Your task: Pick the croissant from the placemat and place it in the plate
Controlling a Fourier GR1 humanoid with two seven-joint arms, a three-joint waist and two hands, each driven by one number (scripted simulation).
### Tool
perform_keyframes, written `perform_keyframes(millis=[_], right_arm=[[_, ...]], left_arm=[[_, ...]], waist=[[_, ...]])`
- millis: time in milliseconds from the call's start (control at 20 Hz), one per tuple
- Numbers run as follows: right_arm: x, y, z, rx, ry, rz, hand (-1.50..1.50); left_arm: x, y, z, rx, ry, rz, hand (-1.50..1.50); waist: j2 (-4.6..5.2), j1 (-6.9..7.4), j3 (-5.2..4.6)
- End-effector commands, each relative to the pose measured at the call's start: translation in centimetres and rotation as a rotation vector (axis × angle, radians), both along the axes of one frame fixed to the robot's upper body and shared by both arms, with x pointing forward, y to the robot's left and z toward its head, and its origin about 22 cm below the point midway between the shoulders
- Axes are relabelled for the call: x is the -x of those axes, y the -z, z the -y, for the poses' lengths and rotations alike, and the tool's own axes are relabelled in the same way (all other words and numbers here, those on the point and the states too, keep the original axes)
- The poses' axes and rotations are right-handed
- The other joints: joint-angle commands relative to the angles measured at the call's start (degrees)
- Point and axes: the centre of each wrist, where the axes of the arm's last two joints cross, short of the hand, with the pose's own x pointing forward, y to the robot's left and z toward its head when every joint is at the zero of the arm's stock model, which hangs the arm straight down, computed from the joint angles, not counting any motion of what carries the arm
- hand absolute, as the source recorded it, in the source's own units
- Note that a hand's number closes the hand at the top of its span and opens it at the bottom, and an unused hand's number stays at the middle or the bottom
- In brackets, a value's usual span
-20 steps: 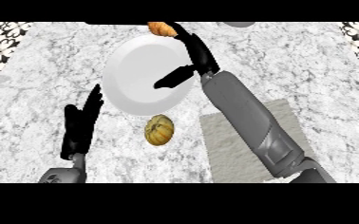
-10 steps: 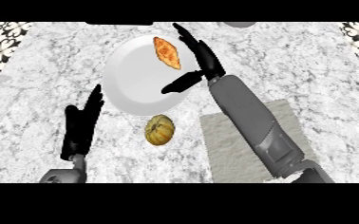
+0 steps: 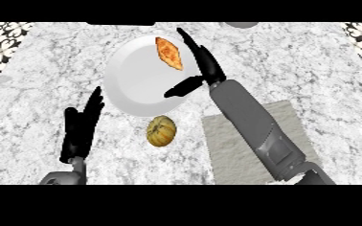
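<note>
The croissant is lying in the upper right part of the white plate, just beside the right hand, whose fingers are stretching out straight and holding nothing, thumb spread over the plate. The left hand is resting open, fingers up, at the lower left of the marble tabletop. A small pumpkin is sitting just below the plate, beside the grey placemat.

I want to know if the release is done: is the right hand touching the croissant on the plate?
Apart. In the head view, a strip of white plate shows between the croissant and the straight fingers of the right hand.
</note>
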Motion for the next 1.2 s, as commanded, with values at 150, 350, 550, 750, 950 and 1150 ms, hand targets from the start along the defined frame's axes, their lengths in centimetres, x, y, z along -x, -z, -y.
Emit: perform_keyframes(millis=[150,350,550,750,950,1150], right_arm=[[0.6,1.0,-0.2,0.04,0.043,0.003,-1.5],[-0.3,1.0,0.6,0.088,0.079,0.004,-1.5],[-0.5,1.9,1.9,0.11,0.091,0.002,-1.5],[-1.2,1.5,3.4,0.101,0.109,0.004,-1.5],[-0.4,3.2,3.8,0.131,0.142,0.022,-1.5],[-1.5,2.5,7.2,0.112,0.193,0.015,-1.5]], left_arm=[[-0.4,0.5,0.0,0.001,0.01,-0.006,0.0],[-1.2,-0.4,-0.5,-0.009,-0.009,0.012,0.0],[-0.8,-1.3,0.0,-0.006,0.007,0.009,0.0],[0.2,0.4,0.3,-0.009,-0.006,0.008,0.0],[-1.0,-0.3,-0.8,0.0,-0.008,0.012,0.0],[0.6,0.1,0.3,-0.003,-0.003,0.008,0.0]], waist=[[0.14,0.49,0.01],[0.1,-0.04,0.0],[0.05,-0.3,0.01],[0.08,-0.26,0.01],[0.1,-0.34,0.01],[0.22,0.15,0.03]])
